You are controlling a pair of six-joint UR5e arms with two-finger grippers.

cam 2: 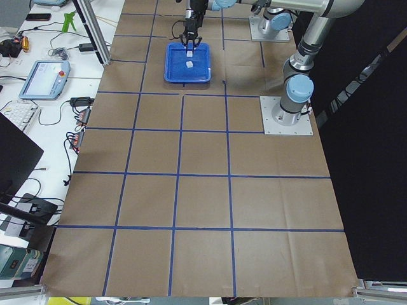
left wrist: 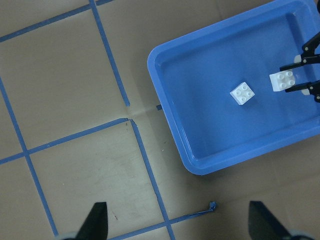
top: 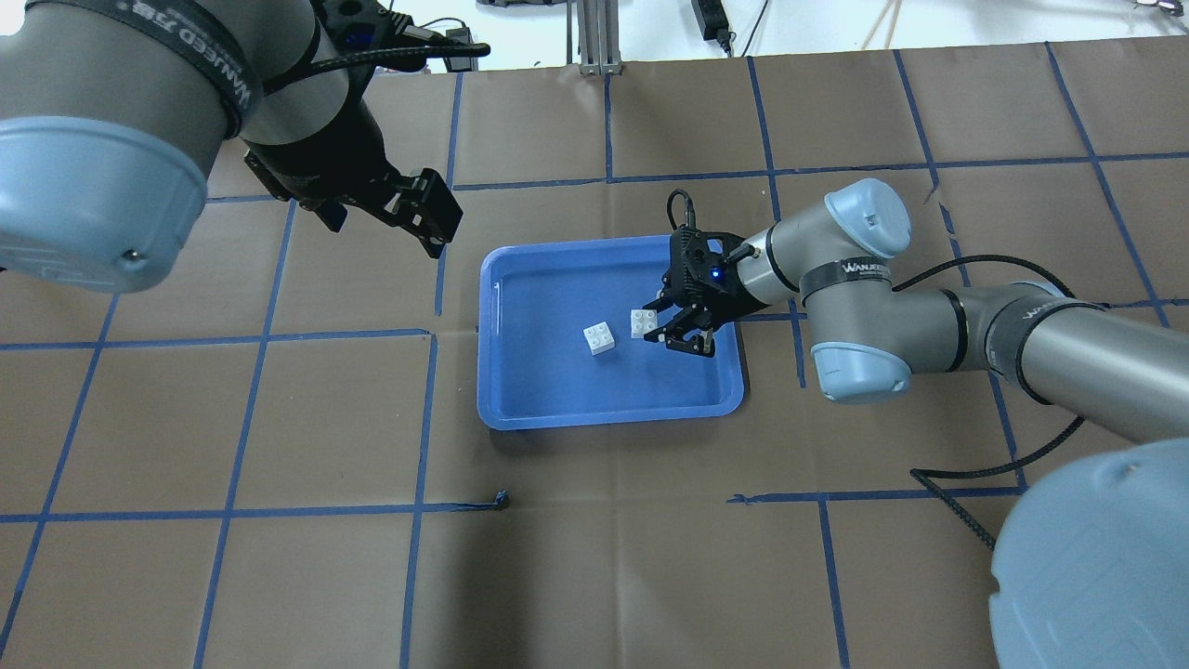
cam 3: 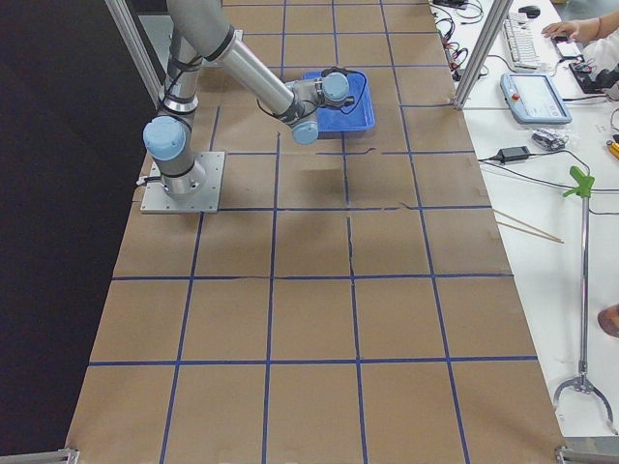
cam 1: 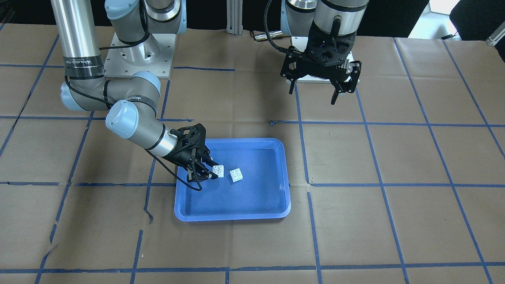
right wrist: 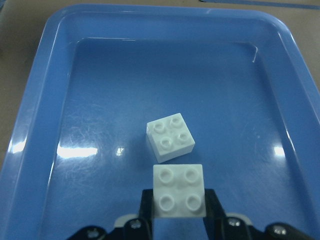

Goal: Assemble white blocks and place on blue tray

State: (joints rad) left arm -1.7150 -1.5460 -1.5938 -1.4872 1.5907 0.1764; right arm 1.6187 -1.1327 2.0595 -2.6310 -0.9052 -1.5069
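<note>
Blue plastic tray (top: 548, 390) is sitting on the brown-papered table (top: 279, 557). In the overhead view the right gripper (cam 1: 213, 170) is reaching in over the tray's three o'clock rim, its fingers clamping a white four-stud brick (top: 643, 322); whether that brick is touching the tray floor, I cannot tell. A second white brick (top: 599, 338) is lying studs-up on the tray floor at eight o'clock of the clamped one, near but apart. The left gripper (cam 1: 313, 94) is hovering high at ten o'clock of the tray, fingers spread wide.

Brown paper-covered table (top: 279, 576), blue tape grid (cam 1: 394, 184), teach pendant (cam 2: 43, 79), green-handled reacher (cam 3: 582, 290), white keyboard (cam 3: 519, 43)
</note>
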